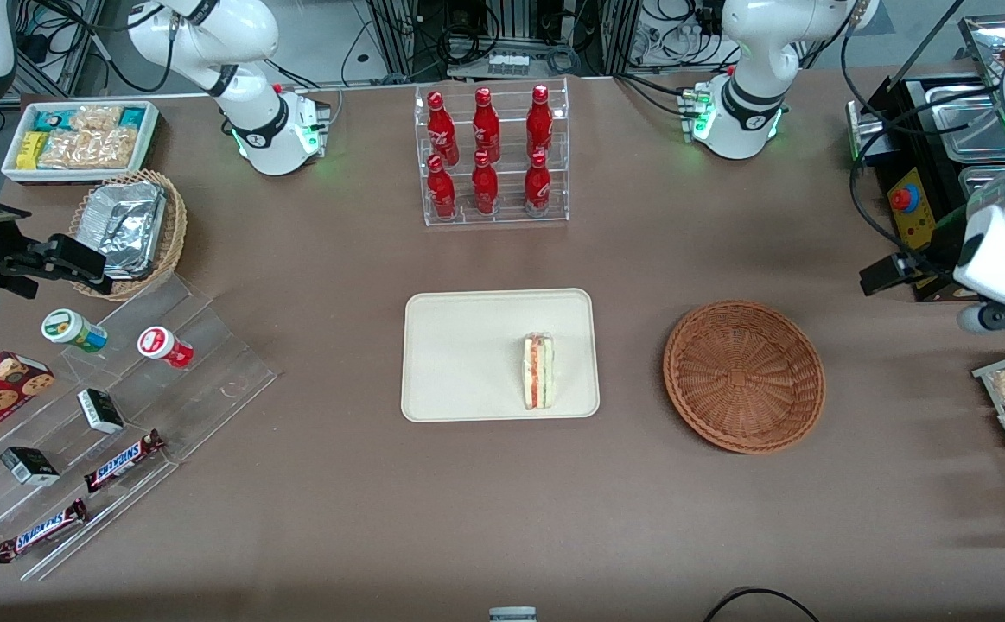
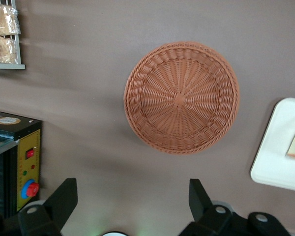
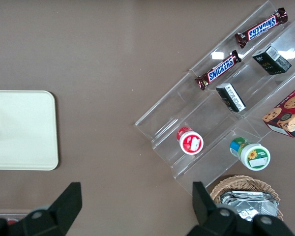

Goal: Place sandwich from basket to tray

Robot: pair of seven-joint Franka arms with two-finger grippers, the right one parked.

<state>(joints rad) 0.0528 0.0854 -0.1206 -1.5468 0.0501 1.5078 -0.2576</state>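
Front view: the sandwich [image 1: 539, 371] stands on the tray [image 1: 459, 363], near the tray's edge facing the empty basket [image 1: 744, 376].

Left wrist view: the claw [image 2: 132, 201] is released, fingers spread wide, holding nothing, positioned above the tabletop [image 2: 78, 128] beside the basket [image 2: 182, 97].

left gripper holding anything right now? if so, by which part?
Nothing. The gripper is open and empty, up above the table beside the basket. The sandwich lies on the tray.

Brown tabletop [image 1: 312, 518], cables [image 1: 502, 34] at rear.
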